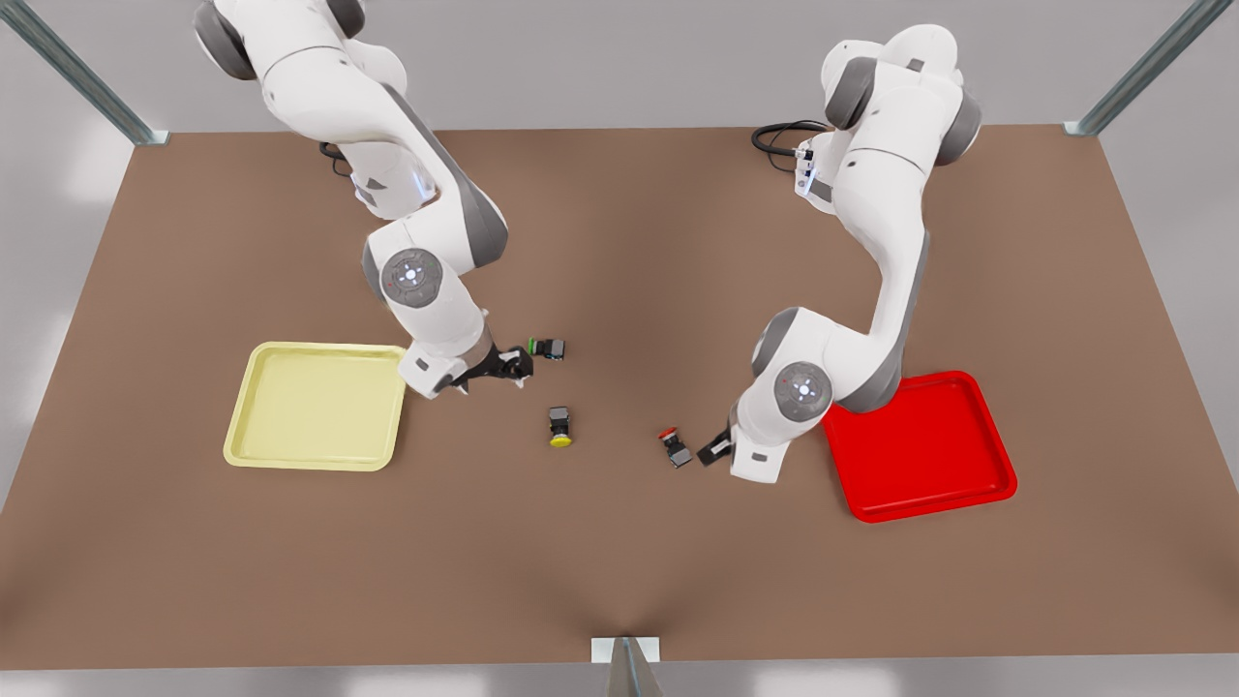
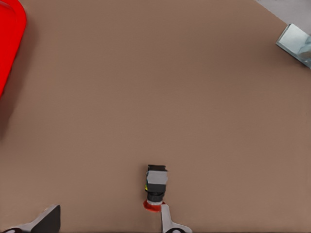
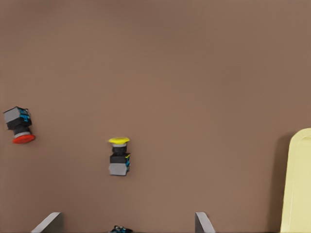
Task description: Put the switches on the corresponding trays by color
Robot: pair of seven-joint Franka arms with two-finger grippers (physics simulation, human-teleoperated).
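The yellow-capped switch [image 1: 560, 426] [image 3: 119, 156] lies on its side mid-table. Toward the front view's right, the red-capped switch [image 1: 675, 448] [image 2: 155, 187] [image 3: 18, 124] lies tipped over. My left gripper [image 1: 713, 448] [image 2: 107, 222] hangs low and open just beside it, and one fingertip [image 2: 165, 216] is at the red cap. The bright red tray [image 1: 929, 484] [image 2: 9, 43] is behind that arm. My right gripper [image 1: 508, 366] [image 3: 125, 223] is open between the pale yellow tray [image 1: 319, 407] [image 3: 296, 184] and the yellow switch.
A green-capped switch [image 1: 548, 348] lies close by the right gripper's fingers. A metal bracket [image 1: 626, 653] [image 2: 296, 43] stands at the table's front edge, and frame posts rise at the back corners. Both trays hold nothing.
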